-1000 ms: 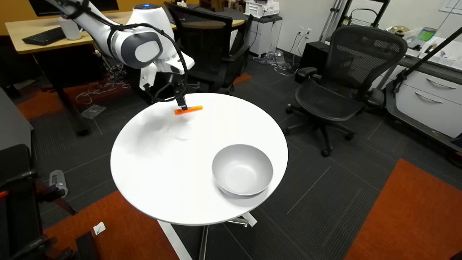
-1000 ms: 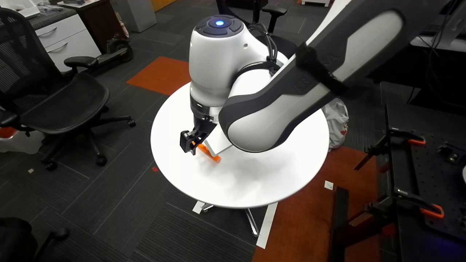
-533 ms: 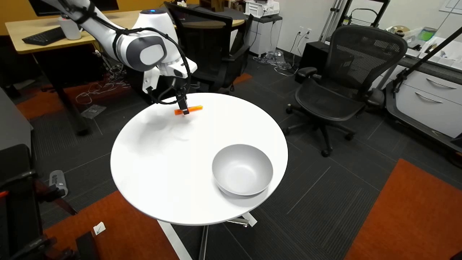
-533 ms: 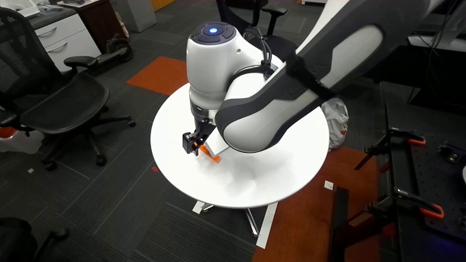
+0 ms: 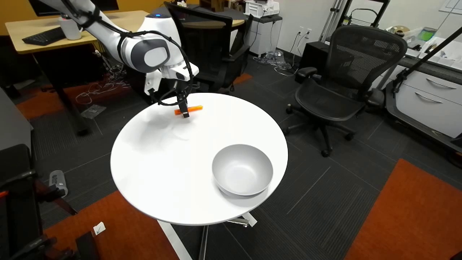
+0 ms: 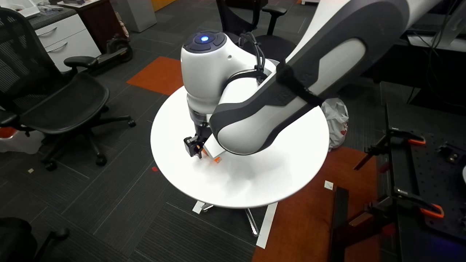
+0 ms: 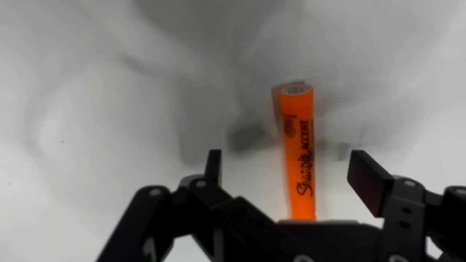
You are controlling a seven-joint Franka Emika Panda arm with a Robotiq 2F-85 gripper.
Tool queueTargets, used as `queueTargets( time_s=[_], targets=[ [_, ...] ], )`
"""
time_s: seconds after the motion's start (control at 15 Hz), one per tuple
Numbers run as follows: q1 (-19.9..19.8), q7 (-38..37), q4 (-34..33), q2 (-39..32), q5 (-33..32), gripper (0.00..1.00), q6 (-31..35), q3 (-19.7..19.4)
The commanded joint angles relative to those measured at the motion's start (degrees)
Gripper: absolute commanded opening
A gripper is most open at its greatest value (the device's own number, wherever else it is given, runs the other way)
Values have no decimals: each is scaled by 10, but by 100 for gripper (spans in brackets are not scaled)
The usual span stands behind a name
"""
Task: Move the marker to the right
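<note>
The orange marker [image 5: 196, 108] lies flat on the white round table [image 5: 155, 187], near its far edge in this exterior view. In an exterior view only an end of the marker [image 6: 217, 159] shows beside the arm. In the wrist view the marker [image 7: 299, 145] stands lengthwise between the fingers, lettering visible, its lower end hidden by the gripper body. My gripper [image 7: 289, 160] is open, one finger on each side of the marker, with gaps on both sides. In both exterior views the gripper [image 5: 185, 114] is low over the marker [image 6: 217, 159].
A grey bowl [image 5: 260, 159] stands on the table near the edge closest to the camera in an exterior view. A black office chair [image 5: 343, 90] stands beside the table. Another dark chair [image 5: 213, 47] is behind the arm.
My gripper has moved down over the marker, with a slight sideways shift. The marker and bowl have not moved.
</note>
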State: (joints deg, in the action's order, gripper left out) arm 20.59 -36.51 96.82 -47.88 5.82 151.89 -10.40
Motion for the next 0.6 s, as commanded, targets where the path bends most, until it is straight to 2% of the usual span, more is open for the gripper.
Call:
queueTargets(
  time_s=[0.0, 0.47, 0.53],
  targets=[
    [-2, -25, -28, -12, -16, 56, -32, -2],
    [-5, -25, -40, -19, -18, 3, -43, -1],
    [-5, -26, -41, -19, -19, 0, -43, -1]
  ],
)
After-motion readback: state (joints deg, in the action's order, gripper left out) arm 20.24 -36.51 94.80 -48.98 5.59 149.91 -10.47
